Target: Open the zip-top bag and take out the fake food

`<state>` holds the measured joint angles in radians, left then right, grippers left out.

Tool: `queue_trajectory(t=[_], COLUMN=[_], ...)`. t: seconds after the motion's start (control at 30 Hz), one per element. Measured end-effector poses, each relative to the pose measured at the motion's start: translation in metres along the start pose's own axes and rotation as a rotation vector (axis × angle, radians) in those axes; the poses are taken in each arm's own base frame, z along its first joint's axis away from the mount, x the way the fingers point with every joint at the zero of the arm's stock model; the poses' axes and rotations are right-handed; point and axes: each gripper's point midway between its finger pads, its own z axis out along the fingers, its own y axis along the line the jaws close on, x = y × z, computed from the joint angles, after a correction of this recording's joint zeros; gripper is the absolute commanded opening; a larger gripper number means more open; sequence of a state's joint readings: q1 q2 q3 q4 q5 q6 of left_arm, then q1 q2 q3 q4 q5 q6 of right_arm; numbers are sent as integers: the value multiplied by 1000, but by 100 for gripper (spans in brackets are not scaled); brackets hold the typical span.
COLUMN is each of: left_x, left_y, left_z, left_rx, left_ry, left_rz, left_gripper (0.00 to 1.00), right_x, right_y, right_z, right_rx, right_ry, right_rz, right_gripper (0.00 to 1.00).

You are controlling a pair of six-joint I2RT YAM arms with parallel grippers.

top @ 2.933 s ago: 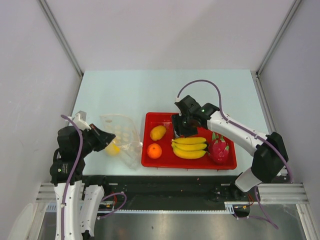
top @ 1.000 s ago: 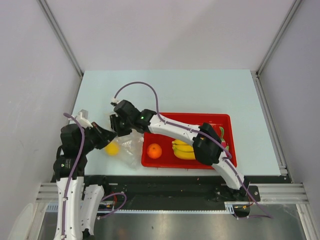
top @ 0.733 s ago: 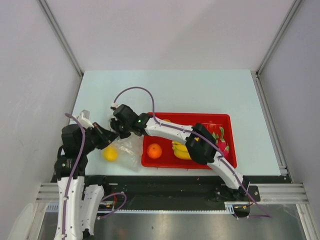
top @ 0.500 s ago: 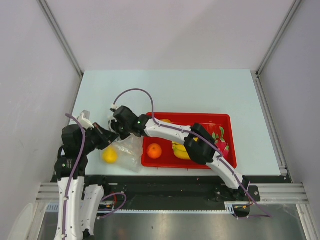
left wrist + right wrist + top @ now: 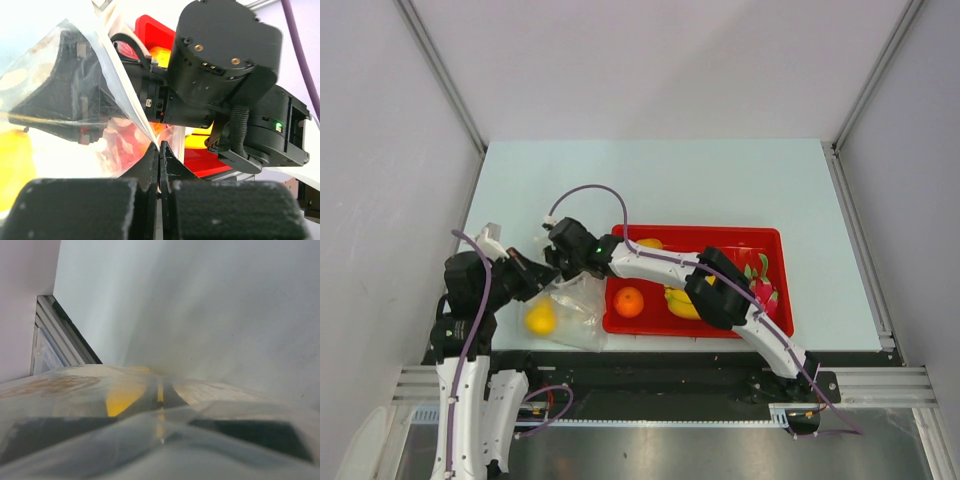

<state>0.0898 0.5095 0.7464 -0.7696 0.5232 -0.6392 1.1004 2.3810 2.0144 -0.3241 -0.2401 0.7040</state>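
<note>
The zip-top bag (image 5: 572, 306), clear with white dots, lies left of the red tray, with one yellow fruit (image 5: 540, 317) of the fake food inside. My left gripper (image 5: 527, 279) is shut on the rim of the bag's mouth; in the left wrist view its fingers (image 5: 150, 162) pinch the film (image 5: 75, 95). My right gripper (image 5: 560, 264) reaches across from the tray and is shut inside the bag's mouth. In the right wrist view its fingers (image 5: 161, 385) show together through the plastic (image 5: 75, 385), the yellow fruit (image 5: 120, 397) beyond.
The red tray (image 5: 695, 232) holds an orange (image 5: 629, 301), a banana bunch (image 5: 678, 300), a mango (image 5: 650, 243) and a dragon fruit (image 5: 762, 285). The right arm (image 5: 660, 265) spans the tray. The table's near edge lies just below the bag.
The right arm swung from the tray over to the bag and its jaws closed inside its mouth. The bag and the yellow fruit slid slightly toward the near edge.
</note>
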Motion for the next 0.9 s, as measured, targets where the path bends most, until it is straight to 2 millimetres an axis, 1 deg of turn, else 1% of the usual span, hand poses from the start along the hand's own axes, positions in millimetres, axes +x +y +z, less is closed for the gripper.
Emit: queue_trajectory(t=[0.1, 0.2, 0.3, 0.33, 0.43, 0.5, 0.6, 0.67, 0.83, 0.9], left_x=[0, -1, -2, -3, -1, -3, 0, 1, 2, 2], left_y=[1, 3, 4, 4, 5, 3, 7, 9, 13, 15], left_z=[0, 0, -3, -4, -7, -9, -10, -10, -10, -11], left_rx=[-5, -18, -25, -27, -32, -25, -44, -52, -69, -81], left_ry=[-3, -14, -34, -40, -48, -65, -64, -59, -60, -64], left_rz=[-1, 0, 7, 9, 11, 13, 6, 1, -4, -5], left_gripper=[0, 0, 0, 0, 0, 0, 0, 0, 0, 0], right_x=[5, 3, -5, -10, -31, -45, -70, -83, -106, -117], right_y=[-5, -5, 2, 7, 30, 40, 58, 68, 80, 82], right_z=[0, -5, -21, -29, -57, -71, -92, -105, -139, -153], right_rx=[12, 24, 30, 28, 5, 4, -20, -30, -16, -6], right_ry=[14, 13, -5, -17, -74, -111, -170, -205, -271, -301], right_rz=[-4, -35, -77, -93, -134, -159, -169, -180, -205, -212], right_gripper=[0, 0, 0, 0, 0, 0, 0, 0, 0, 0])
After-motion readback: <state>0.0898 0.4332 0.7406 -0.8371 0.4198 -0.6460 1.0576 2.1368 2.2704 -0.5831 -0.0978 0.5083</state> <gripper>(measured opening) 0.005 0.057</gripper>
